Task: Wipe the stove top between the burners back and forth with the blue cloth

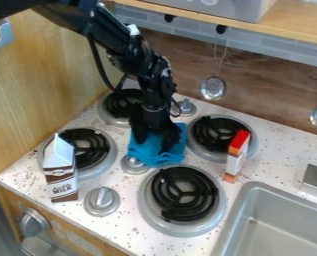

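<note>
From where I'm standing, the black arm slants in from the upper left, and its gripper points down onto a crumpled blue cloth in the middle of the toy stove. The fingers stand apart, fairly wide, with blue fabric showing between them; they look to be touching the cloth, though I can't tell whether they press on it. The cloth lies on the pale speckled worktop, in among the four black-coiled burners, with its lower left edge right by a grey knob. Just to its right is the right-hand burner, and below it the nearest burner. Over on the left, a brown-and-white milk carton stands by the left-hand burner, hiding a bit of its rim. On the other side, a small red, white and orange box stands at the edge of the right-hand burner. The grey sink sits at the lower right, and a metal strainer hangs against the wood-look wall behind.
</note>
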`<control>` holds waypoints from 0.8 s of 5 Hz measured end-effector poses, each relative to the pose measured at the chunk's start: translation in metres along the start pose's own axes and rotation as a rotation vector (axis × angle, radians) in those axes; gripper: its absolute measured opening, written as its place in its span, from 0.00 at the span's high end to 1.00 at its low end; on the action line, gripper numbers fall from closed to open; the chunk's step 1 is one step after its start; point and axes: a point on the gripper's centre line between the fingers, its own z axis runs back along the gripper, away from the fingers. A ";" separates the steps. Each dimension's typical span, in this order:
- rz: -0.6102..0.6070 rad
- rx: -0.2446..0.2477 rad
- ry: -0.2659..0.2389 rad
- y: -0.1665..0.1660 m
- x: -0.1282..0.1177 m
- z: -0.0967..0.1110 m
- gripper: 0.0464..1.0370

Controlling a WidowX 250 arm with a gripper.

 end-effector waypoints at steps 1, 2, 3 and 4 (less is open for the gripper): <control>-0.009 -0.004 0.009 -0.006 -0.022 0.007 0.04; -0.008 -0.012 0.006 -0.009 -0.043 0.017 0.04; -0.013 -0.008 0.010 -0.010 -0.054 0.019 0.04; -0.041 0.020 0.004 -0.014 -0.069 0.019 0.04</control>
